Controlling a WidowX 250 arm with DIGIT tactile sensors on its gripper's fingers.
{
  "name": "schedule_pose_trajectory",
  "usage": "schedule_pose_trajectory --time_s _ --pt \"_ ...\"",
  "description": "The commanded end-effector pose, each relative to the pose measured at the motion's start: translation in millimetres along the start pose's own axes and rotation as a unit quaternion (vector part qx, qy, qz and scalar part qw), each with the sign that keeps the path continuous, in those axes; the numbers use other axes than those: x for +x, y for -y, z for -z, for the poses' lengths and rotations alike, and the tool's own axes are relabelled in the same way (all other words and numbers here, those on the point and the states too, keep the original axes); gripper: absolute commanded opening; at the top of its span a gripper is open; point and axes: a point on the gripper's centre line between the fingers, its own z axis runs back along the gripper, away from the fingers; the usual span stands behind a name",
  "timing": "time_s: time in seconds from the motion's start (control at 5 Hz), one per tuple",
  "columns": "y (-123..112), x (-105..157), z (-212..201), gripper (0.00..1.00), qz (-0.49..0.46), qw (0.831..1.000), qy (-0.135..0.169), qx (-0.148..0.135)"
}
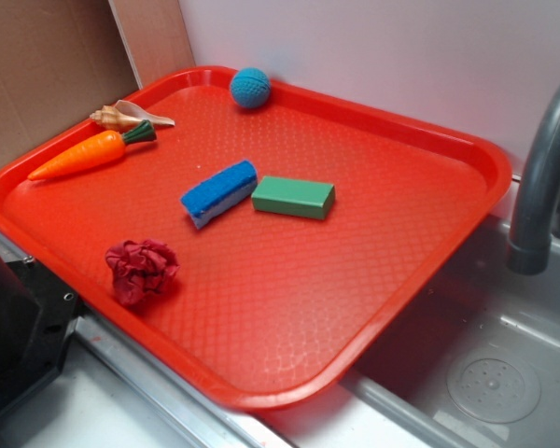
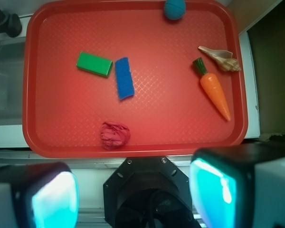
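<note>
Claw (image 2: 135,194) gapes near one each: rag (image 2: 115,135), sponge (image 2: 124,78), block (image 2: 94,64), carrot (image 2: 214,90), shell (image 2: 221,59), ball (image 2: 174,8).

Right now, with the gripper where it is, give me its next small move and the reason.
Probably ease the gripper forward over the near rim of the red tray, toward the crumpled red cloth. The gripper is open, holds nothing and hangs outside the tray. The cloth is the thing nearest to it, lying apart from the blue sponge and green block.
</note>
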Motion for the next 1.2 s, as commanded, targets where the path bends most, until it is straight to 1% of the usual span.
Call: schedule_pose_trajectory --time_s 0.0,0.2,0.8,1.0 --pt "0 0 0 1.00 0.000 1.000 0.000 0.000" --pt "-42 20 39 1.00 0.021 0.999 0.016 0.018" --pt "-42 20 39 1.00 0.021 0.999 0.016 0.018" --pt "-93 36 78 1.00 0.063 0.997 0.011 -0.042"
